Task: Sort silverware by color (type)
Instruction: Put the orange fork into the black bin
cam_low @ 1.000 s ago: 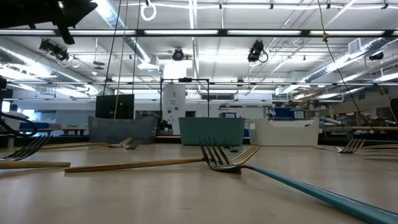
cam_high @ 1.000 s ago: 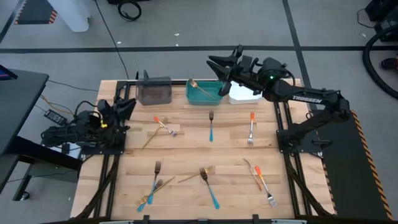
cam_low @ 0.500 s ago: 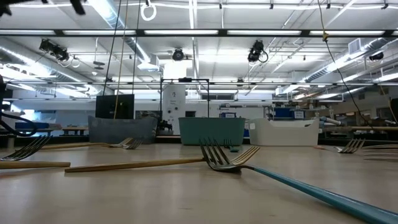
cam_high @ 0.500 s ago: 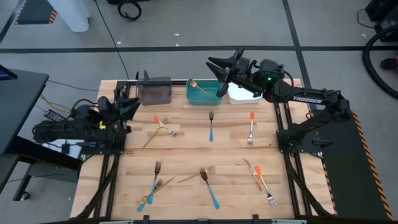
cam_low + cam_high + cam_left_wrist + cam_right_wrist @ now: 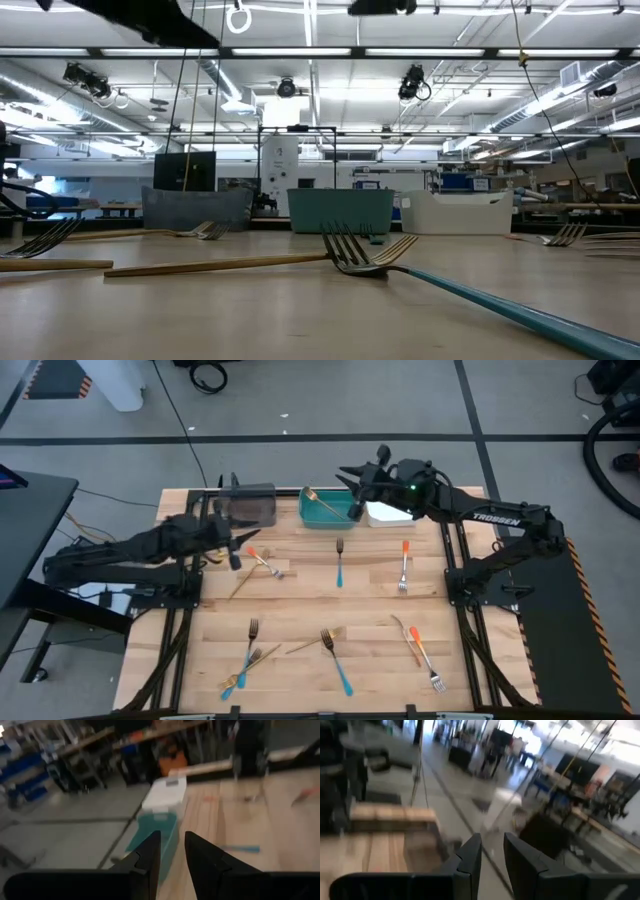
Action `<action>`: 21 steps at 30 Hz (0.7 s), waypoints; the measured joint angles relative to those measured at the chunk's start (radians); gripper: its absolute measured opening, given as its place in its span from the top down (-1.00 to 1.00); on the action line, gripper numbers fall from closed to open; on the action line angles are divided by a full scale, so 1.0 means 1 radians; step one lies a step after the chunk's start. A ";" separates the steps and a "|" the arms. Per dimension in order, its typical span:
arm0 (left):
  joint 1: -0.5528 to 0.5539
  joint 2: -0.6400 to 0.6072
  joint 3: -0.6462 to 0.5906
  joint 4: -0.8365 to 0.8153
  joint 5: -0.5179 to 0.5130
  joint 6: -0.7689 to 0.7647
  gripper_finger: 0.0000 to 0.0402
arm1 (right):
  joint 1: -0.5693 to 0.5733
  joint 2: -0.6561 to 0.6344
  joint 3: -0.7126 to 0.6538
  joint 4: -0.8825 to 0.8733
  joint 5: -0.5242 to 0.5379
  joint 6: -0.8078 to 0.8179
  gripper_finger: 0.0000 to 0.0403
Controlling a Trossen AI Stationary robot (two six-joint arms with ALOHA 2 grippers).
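Wooden slats make up the table (image 5: 370, 610) I am working over, with a grey floor around it and three bins lined up along its far edge. My left end effector (image 5: 232, 547) hangs above the far-left part of the table, just beside the orange-handled fork (image 5: 262, 560) that lies crossed with a gold one (image 5: 247, 575). Its fingers (image 5: 150, 855) stand a narrow gap apart and hold nothing. My right end effector (image 5: 352, 477) sits over the far edge between the teal bin (image 5: 328, 510) and the white bin (image 5: 392, 514); its fingers (image 5: 471, 859) are likewise slightly parted and empty.

The rest of the silverware is spread across the table: a blue-handled fork (image 5: 339, 563) near the middle, an orange-handled one (image 5: 403, 566) to its right, an orange piece and a gold one side by side at the near right, and a cluster of blue and gold pieces (image 5: 248, 660) toward the near left and centre.

My worry is the crossed pairs. Closing on the orange fork where it overlaps the gold one could lift both, or flick the gold one away. These pieces lie flat, so a shallow pinch may slip off.

The teal bin holds one gold piece (image 5: 318, 498). I see nothing inside the white bin, and I cannot tell what the grey bin (image 5: 248, 507) contains.
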 joint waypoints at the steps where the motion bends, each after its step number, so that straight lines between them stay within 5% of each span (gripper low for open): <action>1: 0.014 0.025 0.000 -0.004 0.001 -0.001 0.51 | -0.005 0.000 0.000 -0.034 0.000 0.000 0.55; 11: 0.064 0.190 0.002 -0.228 0.055 -0.393 0.51 | -0.054 0.000 0.000 -0.268 -0.003 0.130 0.55; 21: 0.064 0.326 0.001 -0.277 0.212 -0.158 0.51 | -0.120 0.000 0.000 -0.352 -0.015 0.125 0.55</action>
